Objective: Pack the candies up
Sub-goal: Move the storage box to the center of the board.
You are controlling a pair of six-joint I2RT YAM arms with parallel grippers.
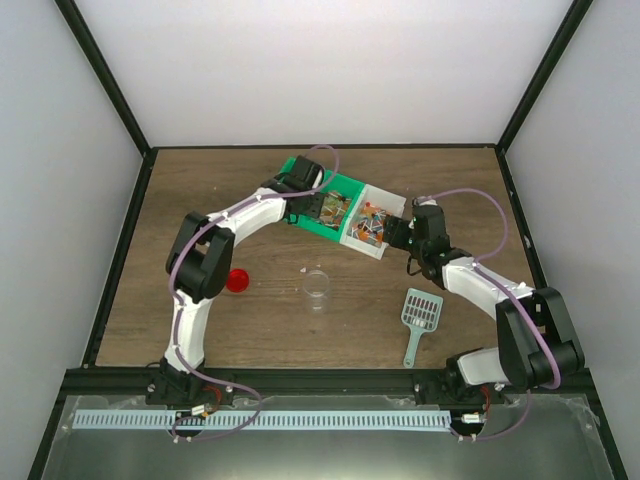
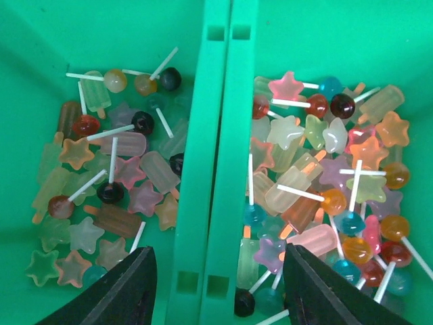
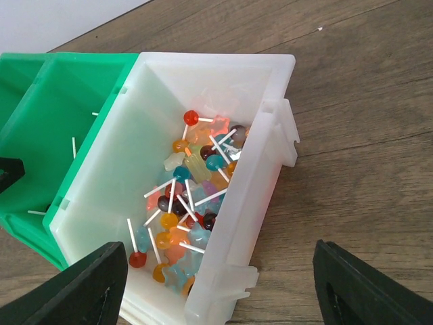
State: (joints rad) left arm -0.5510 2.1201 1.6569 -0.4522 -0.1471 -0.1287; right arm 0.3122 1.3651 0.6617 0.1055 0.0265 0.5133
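Observation:
The candies are small lollipops, stars and ice-pop shapes in mixed colours. In the left wrist view they lie in two piles [image 2: 115,169] [image 2: 311,183] on either side of a green double wall [image 2: 216,135]. My left gripper [image 2: 220,291] straddles that wall, open, with a gap on each side. More candies [image 3: 186,196] fill the white bin [image 3: 250,203]. My right gripper [image 3: 226,294] hangs wide open over the white bin's right wall, holding nothing. From above, the left gripper [image 1: 325,210] is over the green bin [image 1: 300,168] and the right gripper [image 1: 400,235] beside the white bin [image 1: 385,198].
A clear jar [image 1: 317,285] stands mid-table, with a red lid [image 1: 237,280] to its left. A pale blue-green slotted scoop [image 1: 420,315] lies at the front right. The green bin [image 3: 61,101] touches the white bin's left side.

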